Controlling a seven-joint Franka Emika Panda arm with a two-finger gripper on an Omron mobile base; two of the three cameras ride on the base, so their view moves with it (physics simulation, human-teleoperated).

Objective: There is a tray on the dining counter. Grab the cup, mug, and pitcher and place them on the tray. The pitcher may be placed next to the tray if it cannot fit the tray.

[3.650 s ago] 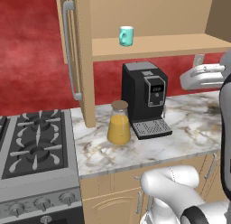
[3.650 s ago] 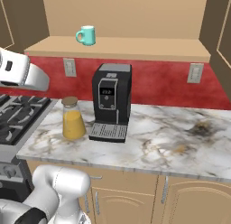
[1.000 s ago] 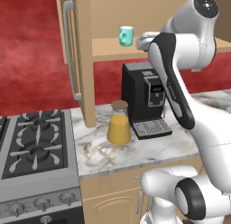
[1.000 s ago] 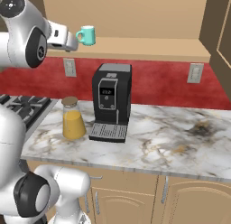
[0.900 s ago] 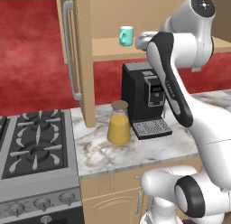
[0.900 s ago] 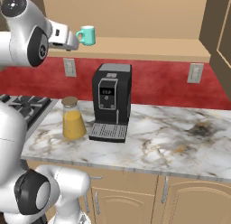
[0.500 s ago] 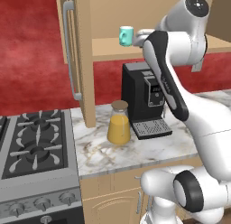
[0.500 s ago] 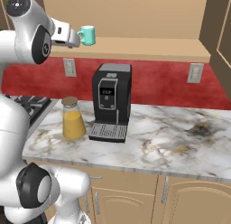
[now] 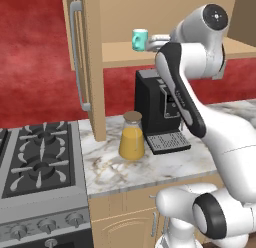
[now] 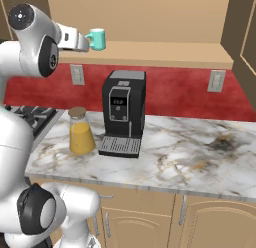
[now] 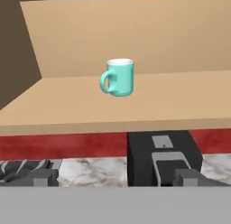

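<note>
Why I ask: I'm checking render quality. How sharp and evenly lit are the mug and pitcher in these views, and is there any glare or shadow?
Hand view: the mug is crisp, flatly lit, without glare. Left base view: the pitcher is sharp, casting a faint shadow on the marble worktop. Right base view: even lighting, no blur or distortion; the open gripper is beside the mug.

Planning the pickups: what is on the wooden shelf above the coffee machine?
The mug stands upright on the wooden shelf, handle toward the open gripper. The shelf's right end is in view.
</note>
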